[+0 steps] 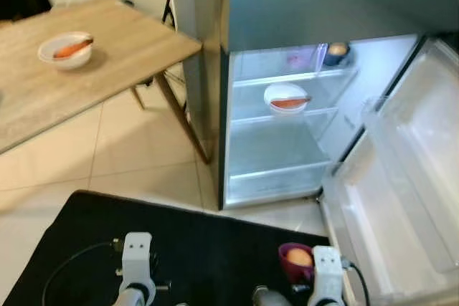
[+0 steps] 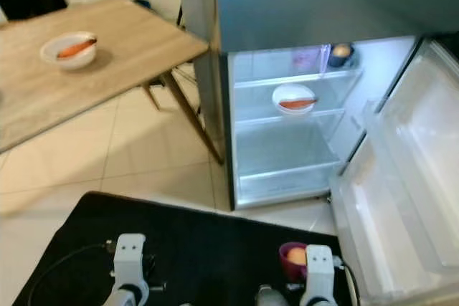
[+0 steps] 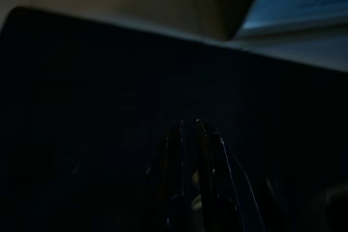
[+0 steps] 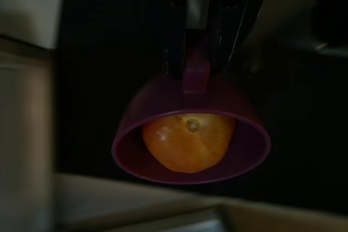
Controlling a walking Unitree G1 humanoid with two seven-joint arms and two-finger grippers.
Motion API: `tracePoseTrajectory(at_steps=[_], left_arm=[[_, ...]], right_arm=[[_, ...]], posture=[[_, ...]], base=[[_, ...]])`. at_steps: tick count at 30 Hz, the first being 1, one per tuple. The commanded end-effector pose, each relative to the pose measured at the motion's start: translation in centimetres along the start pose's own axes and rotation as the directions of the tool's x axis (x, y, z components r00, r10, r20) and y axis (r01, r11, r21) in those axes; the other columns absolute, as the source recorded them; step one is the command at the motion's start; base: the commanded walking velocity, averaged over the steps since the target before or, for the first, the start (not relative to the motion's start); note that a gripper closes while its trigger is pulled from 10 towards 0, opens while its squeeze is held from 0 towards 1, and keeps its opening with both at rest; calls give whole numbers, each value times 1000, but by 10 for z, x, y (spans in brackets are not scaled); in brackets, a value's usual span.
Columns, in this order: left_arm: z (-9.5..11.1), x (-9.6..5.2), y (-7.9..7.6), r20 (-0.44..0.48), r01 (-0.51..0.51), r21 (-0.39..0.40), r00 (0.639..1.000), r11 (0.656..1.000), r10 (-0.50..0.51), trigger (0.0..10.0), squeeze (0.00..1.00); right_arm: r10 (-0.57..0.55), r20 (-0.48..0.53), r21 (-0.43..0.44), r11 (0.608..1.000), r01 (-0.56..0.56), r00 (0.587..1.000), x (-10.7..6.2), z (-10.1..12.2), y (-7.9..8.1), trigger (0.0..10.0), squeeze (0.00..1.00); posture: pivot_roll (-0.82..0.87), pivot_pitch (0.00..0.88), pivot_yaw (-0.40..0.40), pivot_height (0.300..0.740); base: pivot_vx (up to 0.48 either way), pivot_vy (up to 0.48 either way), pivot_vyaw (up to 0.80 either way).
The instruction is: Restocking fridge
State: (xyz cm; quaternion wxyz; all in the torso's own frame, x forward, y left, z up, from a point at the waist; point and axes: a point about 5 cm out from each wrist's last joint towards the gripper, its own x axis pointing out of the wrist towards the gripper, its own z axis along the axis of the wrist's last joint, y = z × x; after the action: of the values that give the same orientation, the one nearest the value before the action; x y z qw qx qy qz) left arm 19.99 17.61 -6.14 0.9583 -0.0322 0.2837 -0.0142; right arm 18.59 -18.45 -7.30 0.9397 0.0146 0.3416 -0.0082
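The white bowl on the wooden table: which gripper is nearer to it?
Left. The left gripper hangs low on the white bowl's side; the right gripper, holding a purple cup, is farther away.

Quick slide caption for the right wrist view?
Right gripper pinching the handle of a purple cup that holds an orange fruit.

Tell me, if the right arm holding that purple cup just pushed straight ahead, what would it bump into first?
Probably the open fridge door, just ahead of the right gripper, whose jaws pinch the purple cup with the orange fruit. Depth is hard to judge here.
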Motion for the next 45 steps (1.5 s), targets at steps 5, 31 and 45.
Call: tracePoseTrajectory(at_steps=[5, 31, 45], left_arm=[[-10, -5, 5, -47, -16, 12, 999, 1000, 17, 10000, 0], [-5, -2, 4, -41, -14, 41, 999, 999, 15, 10000, 0], [-2, 0, -2, -25, 10, 35, 1000, 999, -9, 10000, 0]], right_arm=[[-10, 1, -5, 1000, 10, 1000, 0, 1, -6, 10000, 0], [-10, -27, -5, 1000, 10, 1000, 1, 0, -6, 10000, 0], [-16, -30, -4, 1000, 16, 999, 1, 0, -9, 10000, 0]], posture=[[-140, 136, 52, 740], [-138, 129, 53, 740], [-142, 130, 53, 740]], base=[[0, 0, 0], [0, 0, 0], [216, 0, 0]])
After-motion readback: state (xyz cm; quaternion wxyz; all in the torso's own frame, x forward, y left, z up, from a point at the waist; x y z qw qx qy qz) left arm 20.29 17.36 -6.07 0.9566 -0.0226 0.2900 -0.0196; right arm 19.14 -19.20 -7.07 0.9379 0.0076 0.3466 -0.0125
